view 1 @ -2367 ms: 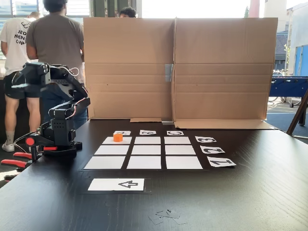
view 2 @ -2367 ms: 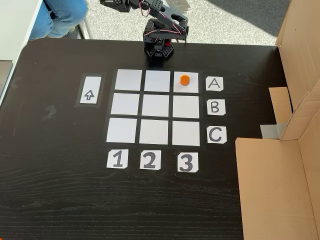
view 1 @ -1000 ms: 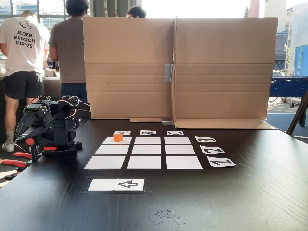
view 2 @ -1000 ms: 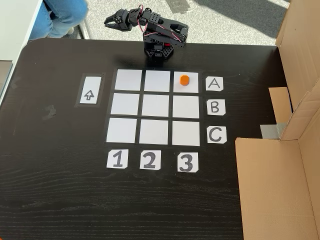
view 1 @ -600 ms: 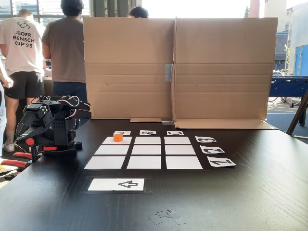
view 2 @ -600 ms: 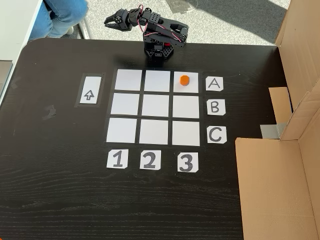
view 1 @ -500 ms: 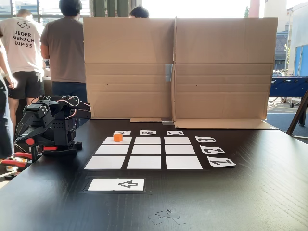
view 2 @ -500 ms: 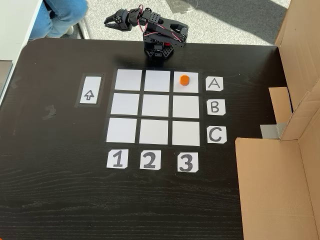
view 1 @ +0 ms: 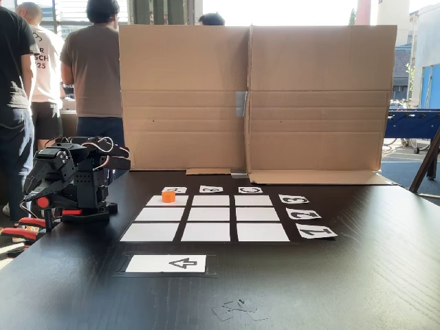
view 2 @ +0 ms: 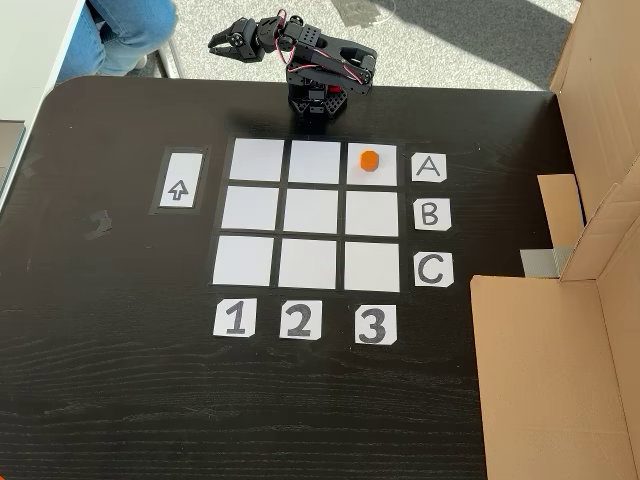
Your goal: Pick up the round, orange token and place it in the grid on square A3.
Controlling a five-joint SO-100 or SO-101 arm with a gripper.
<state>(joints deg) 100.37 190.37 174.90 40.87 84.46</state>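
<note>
— Where do we find the round, orange token [view 2: 369, 160]?

— On square A3 [view 2: 372, 172], the corner cell of the grid [view 2: 310, 214] in line with the "A" label [view 2: 428, 168] and the "3" label [view 2: 375, 324]. It stands upright, nothing touching it.

— And the gripper [view 2: 222, 41]?

— Folded back past the table edge [view 2: 120, 85], well apart from the token. Its fingers look slightly spread with nothing between them, though we see them small.
</note>
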